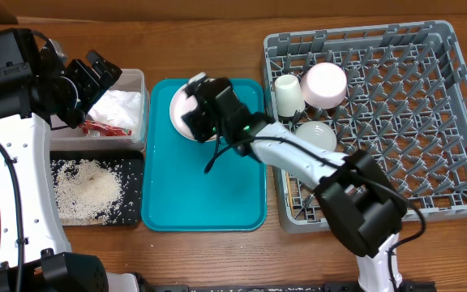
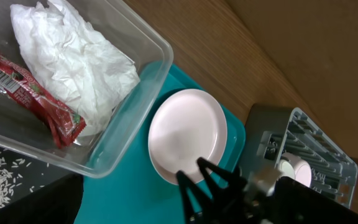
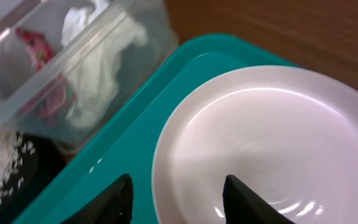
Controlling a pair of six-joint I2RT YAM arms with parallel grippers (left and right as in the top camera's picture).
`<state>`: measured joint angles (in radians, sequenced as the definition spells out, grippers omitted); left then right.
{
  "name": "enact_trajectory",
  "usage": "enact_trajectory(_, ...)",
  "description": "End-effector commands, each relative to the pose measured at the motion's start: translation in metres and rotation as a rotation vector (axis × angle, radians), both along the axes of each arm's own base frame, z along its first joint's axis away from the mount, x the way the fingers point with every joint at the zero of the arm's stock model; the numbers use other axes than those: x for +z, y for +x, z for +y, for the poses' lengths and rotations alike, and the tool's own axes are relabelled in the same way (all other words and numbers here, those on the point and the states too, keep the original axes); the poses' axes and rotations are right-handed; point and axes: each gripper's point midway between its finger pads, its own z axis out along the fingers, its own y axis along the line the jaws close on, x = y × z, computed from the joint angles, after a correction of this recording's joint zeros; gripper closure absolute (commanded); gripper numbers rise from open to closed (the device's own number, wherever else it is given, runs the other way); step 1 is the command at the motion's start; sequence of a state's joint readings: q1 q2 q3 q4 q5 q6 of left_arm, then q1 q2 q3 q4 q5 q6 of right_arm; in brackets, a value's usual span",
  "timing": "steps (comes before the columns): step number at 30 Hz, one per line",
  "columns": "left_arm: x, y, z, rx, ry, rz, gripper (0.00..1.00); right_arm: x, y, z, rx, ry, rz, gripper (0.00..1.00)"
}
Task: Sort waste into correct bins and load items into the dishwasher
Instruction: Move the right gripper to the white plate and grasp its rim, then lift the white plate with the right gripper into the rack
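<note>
The pale pink plate [image 1: 183, 105] lies at the back of a teal tray [image 1: 205, 195]. My right gripper [image 1: 194, 104] is open, one finger over the tray and one over the plate [image 3: 272, 137], straddling its rim [image 3: 179, 199]. My left gripper [image 1: 94, 77] is open and empty above the clear tub [image 1: 140, 105]. The tub holds the white napkin [image 2: 73, 56] and the red wrapper [image 2: 36, 93]. Rice grains [image 1: 87, 186] lie in the black tray [image 1: 132, 166]. The grey rack [image 1: 412, 122] holds the white cup [image 1: 289, 93], the pink bowl [image 1: 324, 83] and the grey-white bowl [image 1: 319, 136]. I see no chopsticks.
The right arm [image 1: 314, 162] stretches from the front right across the rack's left corner to the tray. The tub and black tray stand side by side against the teal tray's left edge. Bare wooden table [image 1: 217, 32] lies behind them.
</note>
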<state>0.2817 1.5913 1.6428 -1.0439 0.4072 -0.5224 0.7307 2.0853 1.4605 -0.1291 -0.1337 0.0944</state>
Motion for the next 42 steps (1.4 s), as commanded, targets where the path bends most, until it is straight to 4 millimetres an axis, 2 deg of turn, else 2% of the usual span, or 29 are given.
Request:
enact_trajectory(1,0.012,0.000,0.001,0.009,0.007,-0.029,0.00,-0.014,-0.026,0.028,0.181,-0.060,-0.063,0.50)
enact_trajectory(4,0.012,0.000,0.001,0.009,0.007,-0.029,0.00,-0.034,-0.033,0.033,0.251,-0.120,-0.092,0.50)
enact_trajectory(7,0.012,0.000,0.001,0.009,0.007,-0.029,0.00,-0.059,-0.028,0.025,0.230,-0.192,-0.098,0.49)
enact_trajectory(10,0.012,0.000,0.001,0.009,0.007,-0.029,0.00,-0.076,-0.022,0.018,0.200,-0.231,-0.097,0.48)
enact_trajectory(13,0.012,0.000,0.001,0.009,0.007,-0.029,0.00,-0.077,-0.020,0.019,0.195,-0.228,-0.103,0.48)
enact_trajectory(14,0.012,0.000,0.001,0.009,0.007,-0.029,0.00,-0.076,-0.019,0.020,0.195,-0.224,-0.107,0.52)
enact_trajectory(19,0.012,0.000,0.001,0.009,0.007,-0.029,0.00,-0.074,-0.021,0.022,0.200,-0.220,-0.110,0.92)
enact_trajectory(20,0.012,0.000,0.001,0.009,0.007,-0.029,0.00,-0.071,-0.021,0.023,0.200,-0.216,-0.115,0.96)
enact_trajectory(21,0.012,0.000,0.001,0.009,0.007,-0.029,0.00,-0.066,-0.021,0.024,0.199,-0.211,-0.121,0.96)
enact_trajectory(23,0.012,0.000,0.001,0.009,0.007,-0.029,0.00,-0.048,-0.019,0.026,0.196,-0.189,-0.146,0.96)
enact_trajectory(26,0.012,0.000,0.001,0.009,0.007,-0.029,0.00,-0.001,-0.017,0.030,0.175,-0.115,-0.195,0.96)
enact_trajectory(27,0.012,0.000,0.001,0.009,0.007,-0.029,0.00,0.044,-0.016,0.030,0.138,-0.040,-0.228,0.96)
enact_trajectory(30,0.012,0.000,0.001,0.009,0.007,-0.029,0.00,0.118,-0.018,0.015,0.078,0.081,-0.259,0.96)
enact_trajectory(32,0.012,0.000,0.001,0.009,0.007,-0.029,0.00,0.167,-0.021,-0.007,0.035,0.171,-0.247,0.96)
enact_trajectory(33,0.012,0.000,0.001,0.009,0.007,-0.029,0.00,0.182,-0.023,-0.016,0.023,0.204,-0.235,0.96)
enact_trajectory(36,0.012,0.000,0.001,0.009,0.007,-0.029,0.00,0.233,-0.028,-0.065,-0.024,0.343,-0.142,0.96)
enact_trajectory(38,0.012,0.000,0.001,0.009,0.007,-0.029,0.00,0.251,-0.028,-0.101,-0.061,0.417,-0.059,0.96)
enact_trajectory(41,0.012,0.000,0.001,0.009,0.007,-0.029,0.00,0.259,-0.027,-0.158,-0.091,0.516,0.100,0.96)
enact_trajectory(42,0.012,0.000,0.001,0.009,0.007,-0.029,0.00,0.259,-0.027,-0.170,-0.092,0.542,0.147,0.96)
